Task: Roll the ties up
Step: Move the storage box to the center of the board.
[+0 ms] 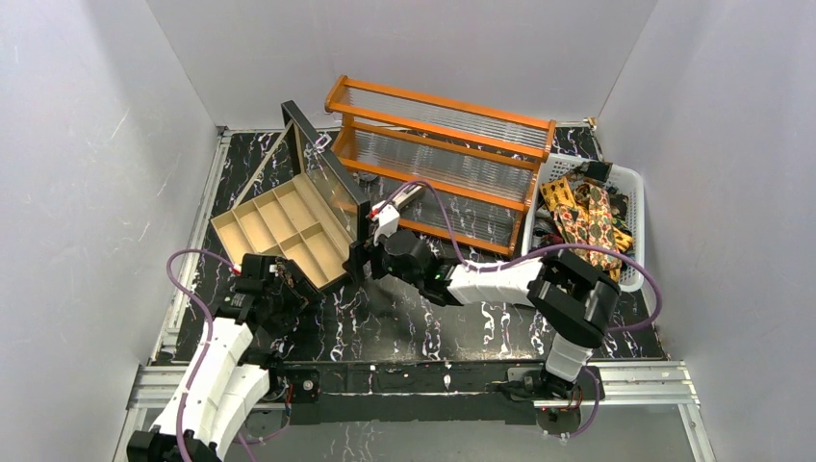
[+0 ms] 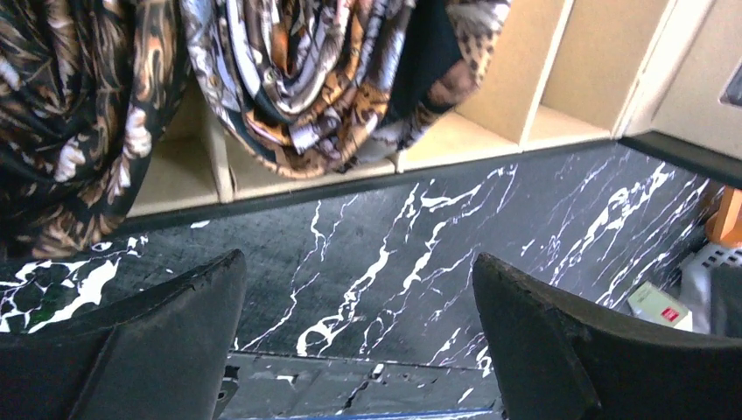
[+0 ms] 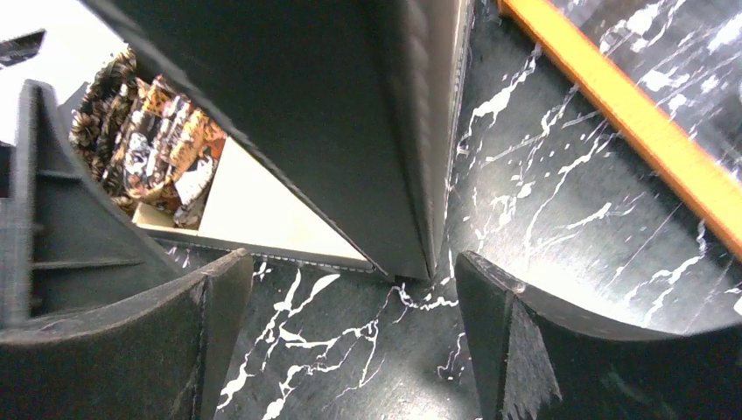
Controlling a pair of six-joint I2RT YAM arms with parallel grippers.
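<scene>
Several flat patterned ties (image 1: 589,221) lie heaped in a white basket (image 1: 637,231) at the right. Two rolled ties, a dark brown one (image 2: 70,131) and a brown-gold one (image 2: 324,79), sit in the near compartments of a tan compartment box (image 1: 279,226). They also show in the right wrist view (image 3: 144,144). My left gripper (image 2: 359,262) is open and empty above the table, just in front of the box's near edge (image 1: 281,289). My right gripper (image 3: 352,260) is open and empty at the box's right corner, by the upright lid (image 1: 358,258).
The box's black lid (image 1: 327,168) stands open between box and orange rack (image 1: 443,159). The rack's orange bar (image 3: 630,114) runs right of my right gripper. A small white-and-red box (image 2: 661,306) lies on the black marbled table (image 1: 433,322). Grey walls enclose the table.
</scene>
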